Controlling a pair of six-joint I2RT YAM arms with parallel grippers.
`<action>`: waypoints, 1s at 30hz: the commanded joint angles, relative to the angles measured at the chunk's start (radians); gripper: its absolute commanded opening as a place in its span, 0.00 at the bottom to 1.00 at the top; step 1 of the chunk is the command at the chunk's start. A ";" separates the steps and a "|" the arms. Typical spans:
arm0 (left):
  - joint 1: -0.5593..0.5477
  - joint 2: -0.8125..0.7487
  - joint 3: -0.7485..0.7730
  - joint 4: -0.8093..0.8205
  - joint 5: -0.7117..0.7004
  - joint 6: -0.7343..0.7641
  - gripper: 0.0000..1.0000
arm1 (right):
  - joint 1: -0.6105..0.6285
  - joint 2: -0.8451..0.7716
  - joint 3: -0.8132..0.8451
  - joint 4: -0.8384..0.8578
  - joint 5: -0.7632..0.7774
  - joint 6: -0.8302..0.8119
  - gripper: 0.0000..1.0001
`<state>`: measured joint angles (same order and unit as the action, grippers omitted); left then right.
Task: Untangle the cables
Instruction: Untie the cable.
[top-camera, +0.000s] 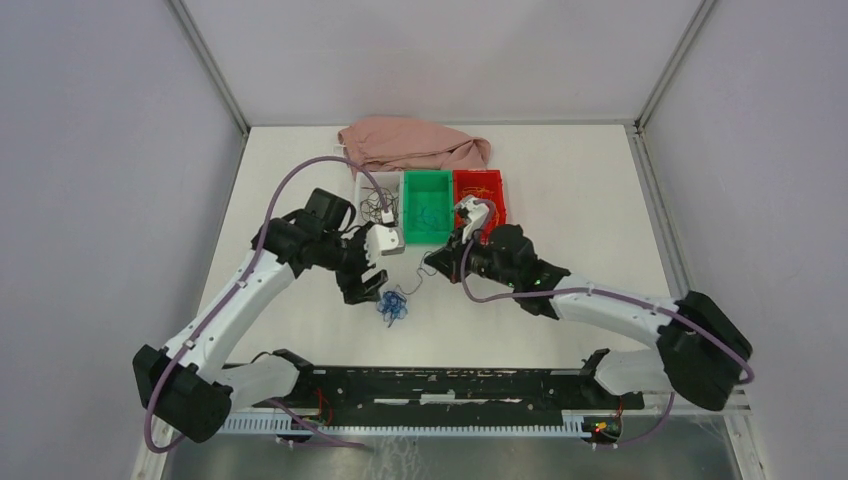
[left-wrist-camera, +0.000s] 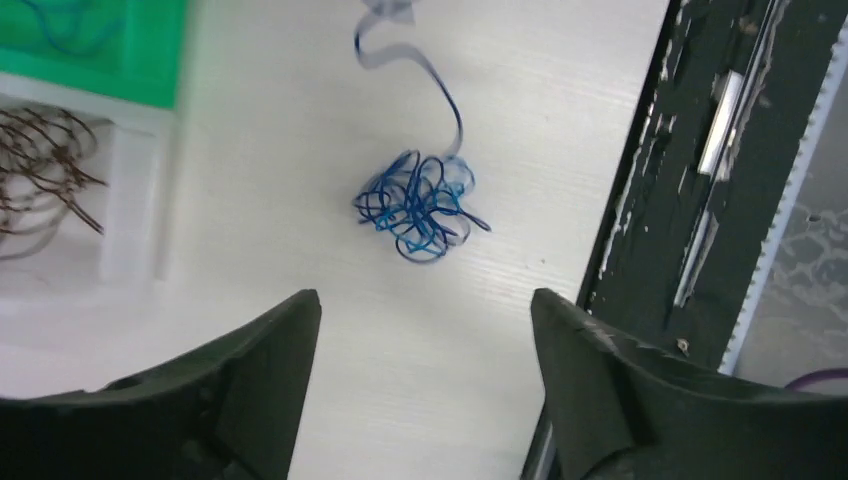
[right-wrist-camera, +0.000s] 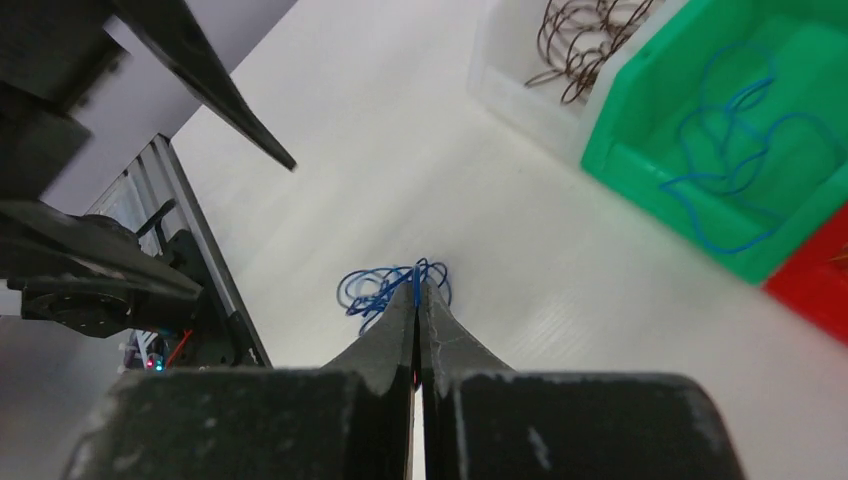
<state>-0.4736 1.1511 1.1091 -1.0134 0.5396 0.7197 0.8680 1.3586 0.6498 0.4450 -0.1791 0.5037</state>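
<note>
cables: 1 blue tangle (left-wrist-camera: 420, 205) on table (top-camera: 580, 200), toward near edge | left gripper (left-wrist-camera: 425, 302): jaws apart above it, empty | right gripper (right-wrist-camera: 418, 287): jaws pinched on 1 strand | 3 bins toward far edge (white bin (top-camera: 366, 192), green bin (top-camera: 408, 205), red bin (top-camera: 480, 176))

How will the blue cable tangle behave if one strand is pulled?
Probably floppy: the blue cable tangle lies in loose curls. Its thin wires look light, so it may lift whole. The right gripper, shut on one strand, might lose it.

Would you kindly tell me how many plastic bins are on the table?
3, in a row: white bin left, green bin middle, red bin right, partly behind the right arm.
</note>
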 joint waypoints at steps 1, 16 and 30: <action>-0.003 -0.072 -0.094 0.018 0.002 0.051 0.98 | -0.032 -0.168 0.101 -0.230 -0.008 -0.155 0.00; -0.002 -0.322 -0.240 0.614 0.161 -0.362 0.98 | -0.034 -0.137 0.334 -0.228 -0.238 0.030 0.00; -0.004 -0.314 -0.313 0.905 0.220 -0.627 0.79 | -0.014 -0.039 0.360 0.106 -0.289 0.330 0.01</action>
<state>-0.4736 0.8116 0.7784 -0.2111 0.7193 0.1692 0.8455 1.2934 0.9565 0.4042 -0.4374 0.7467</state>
